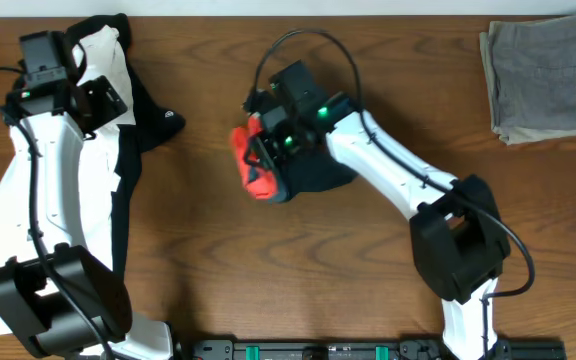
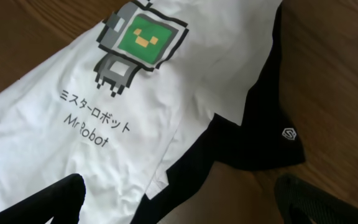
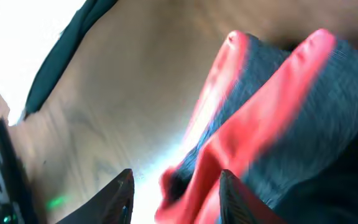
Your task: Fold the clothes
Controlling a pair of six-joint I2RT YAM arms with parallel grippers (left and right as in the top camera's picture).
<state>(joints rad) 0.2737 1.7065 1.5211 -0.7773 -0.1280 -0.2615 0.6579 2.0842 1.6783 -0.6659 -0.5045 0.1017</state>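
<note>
The clothes (image 1: 293,175) lie bunched in the middle of the table as a dark heap, with the coral-red waistband edge (image 1: 251,165) on its left side. My right gripper (image 1: 262,150) is above that red edge. In the right wrist view a fold of the red-edged grey waistband (image 3: 260,118) shows between the fingers of the right gripper (image 3: 173,177). The jaws still stand apart, with a gap at the left finger (image 3: 120,193). My left gripper (image 2: 182,196) hangs wide open over the white T-shirt (image 2: 104,130) at the far left, holding nothing.
The white T-shirt (image 1: 28,210) with a green robot print (image 2: 143,37) lies over a black garment (image 2: 253,143) at the left. Folded grey-olive trousers (image 1: 548,75) sit at the back right corner. Bare wooden table (image 1: 218,270) shows between them.
</note>
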